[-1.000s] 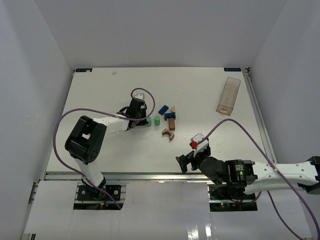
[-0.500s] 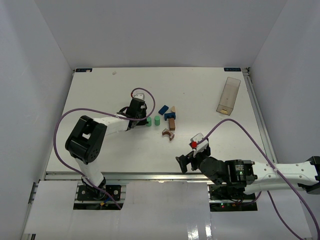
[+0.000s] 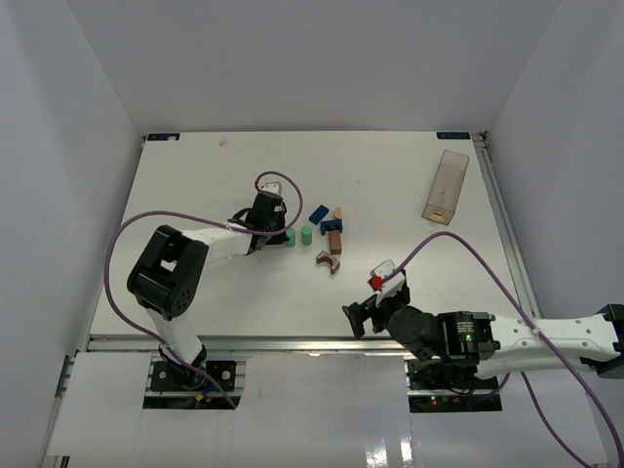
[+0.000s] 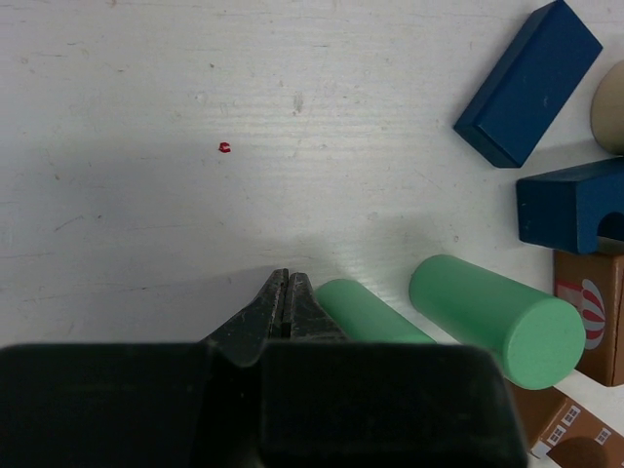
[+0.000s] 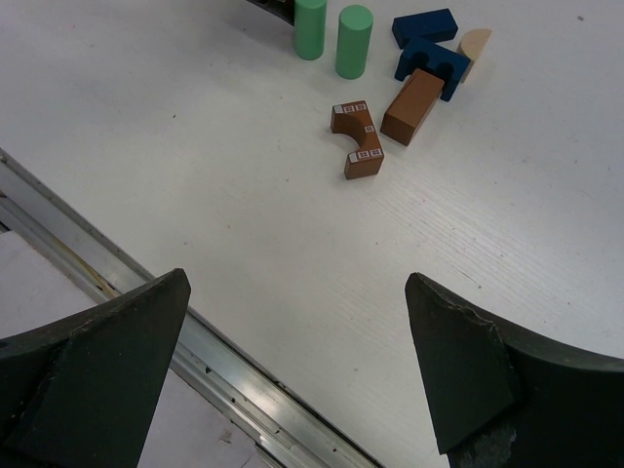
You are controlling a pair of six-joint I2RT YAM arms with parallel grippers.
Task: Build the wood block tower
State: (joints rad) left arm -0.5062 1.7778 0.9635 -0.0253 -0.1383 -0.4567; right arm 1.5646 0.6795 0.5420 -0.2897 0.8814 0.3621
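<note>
Green cylinder [image 4: 369, 314] just beside closed left end effector [image 4: 286, 291]

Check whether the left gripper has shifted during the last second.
No. In the top view the left gripper sits shut at the same spot beside the left green cylinder, and its gap to the brown arch is unchanged.

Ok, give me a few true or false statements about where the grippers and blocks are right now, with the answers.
1. The left gripper is shut with nothing in it. True.
2. The right gripper holds the brown arch. False: it is open and empty, and the arch lies on the table.
3. Both green cylinders stand upright. True.
4. The clear box sits among the blocks. False: it lies apart, near the table's far right edge.
</note>
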